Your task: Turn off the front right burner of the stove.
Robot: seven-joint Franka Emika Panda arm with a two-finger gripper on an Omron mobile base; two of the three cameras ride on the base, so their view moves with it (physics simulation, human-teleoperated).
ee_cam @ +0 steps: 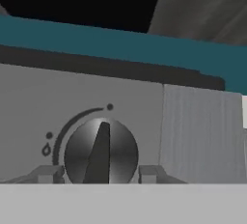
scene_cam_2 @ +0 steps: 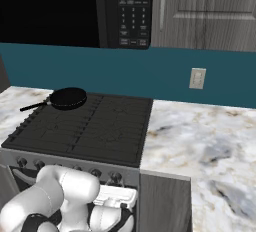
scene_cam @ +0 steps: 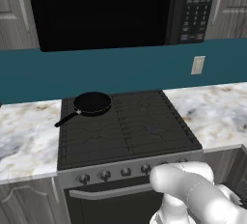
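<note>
Setting: home kitchen. Evidence: gas stove (scene_cam: 125,126) set into marble-look counter (scene_cam_2: 200,141), black microwave (scene_cam: 111,10) above, teal backsplash (scene_cam: 120,68), grey wood cabinets (scene_cam_2: 210,11), frying pan (scene_cam: 91,103) on the cooktop

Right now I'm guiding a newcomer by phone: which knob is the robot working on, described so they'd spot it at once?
Find the wide black-topped gas stove under the microwave, then its steel-grey front panel. At that panel's right end sits a small round metallic knob, framed by the end effector; its dark pointer bar stands nearly upright.
</note>
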